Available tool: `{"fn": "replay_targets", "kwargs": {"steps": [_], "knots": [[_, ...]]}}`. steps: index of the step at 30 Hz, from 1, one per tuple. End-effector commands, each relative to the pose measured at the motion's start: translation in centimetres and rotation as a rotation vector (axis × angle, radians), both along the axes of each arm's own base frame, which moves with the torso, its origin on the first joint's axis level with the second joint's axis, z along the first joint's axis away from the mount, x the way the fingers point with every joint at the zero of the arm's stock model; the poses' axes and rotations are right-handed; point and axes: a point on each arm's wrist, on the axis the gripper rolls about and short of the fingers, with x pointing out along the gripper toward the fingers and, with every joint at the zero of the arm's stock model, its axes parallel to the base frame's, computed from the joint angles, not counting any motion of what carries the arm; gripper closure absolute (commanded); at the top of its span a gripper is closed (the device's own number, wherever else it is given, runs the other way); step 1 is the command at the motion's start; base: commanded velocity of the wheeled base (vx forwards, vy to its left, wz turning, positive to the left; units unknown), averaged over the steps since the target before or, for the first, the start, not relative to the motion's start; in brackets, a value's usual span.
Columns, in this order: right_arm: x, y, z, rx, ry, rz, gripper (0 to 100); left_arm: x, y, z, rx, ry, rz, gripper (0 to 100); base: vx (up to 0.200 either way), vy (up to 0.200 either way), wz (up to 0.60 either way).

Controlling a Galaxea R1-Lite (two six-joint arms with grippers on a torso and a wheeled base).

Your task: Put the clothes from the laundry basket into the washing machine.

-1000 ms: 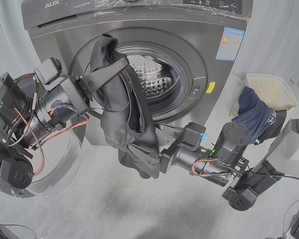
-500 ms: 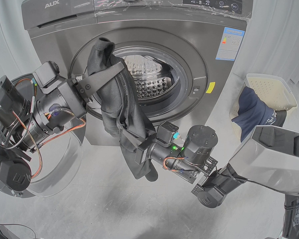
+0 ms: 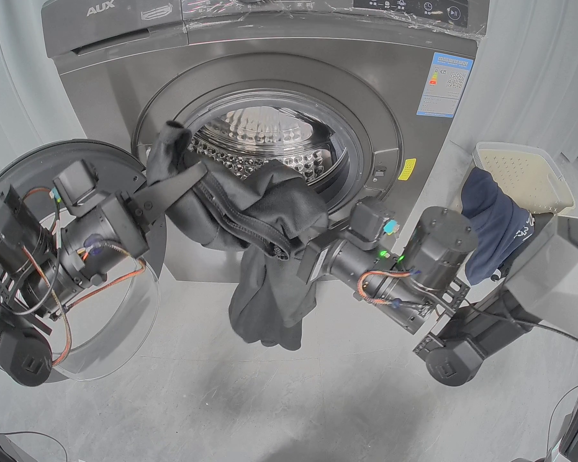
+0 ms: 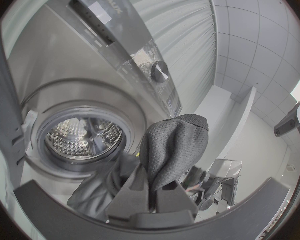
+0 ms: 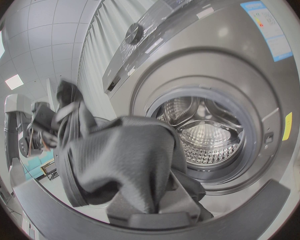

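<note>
Well, from the head view, the washing machine carries lettering on its drawer front, a blue label on its face beyond the right tool, and a small yellow sticker by the door catch. The dark garment is strung in front of the drum mouth. Its long axis runs from the left tool across to the right tool, and a loose tail hangs floorward below the right tool. Behind the right arm, the laundry basket holds a navy garment.

From the left wrist, the left tool is clamped on one end of the dark garment, which stands up out of its fingers.

From the right wrist, the right tool pinches a bunched fold of the dark garment. The cloth stretches away toward the left tool, with the drum just beyond. Both stickers show again, too small to read.
</note>
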Motion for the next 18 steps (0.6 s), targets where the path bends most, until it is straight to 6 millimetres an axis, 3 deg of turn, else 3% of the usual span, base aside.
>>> {"fn": "replay_targets", "kwargs": {"steps": [1,10,11,18], "knots": [[-1.3,-2.8,3.3,0.04,-0.045,-0.034,100,-1.2,1.3,-2.0,0.026,0.075,0.033,100,0.0,0.0,0.0],[-2.0,-3.4,4.2,0.054,-0.059,-0.036,100,-1.6,1.5,-4.3,0.064,0.154,0.033,100,0.0,0.0,0.0],[-1.9,-3.4,4.3,0.054,-0.059,-0.036,100,-1.5,1.4,-4.5,0.068,0.162,0.027,0,0.0,0.0,0.0],[-1.0,-3.9,4.6,0.059,-0.067,-0.065,100,-2.0,1.3,-5.9,0.089,0.224,0.021,0,0.0,0.0,0.0]]}}
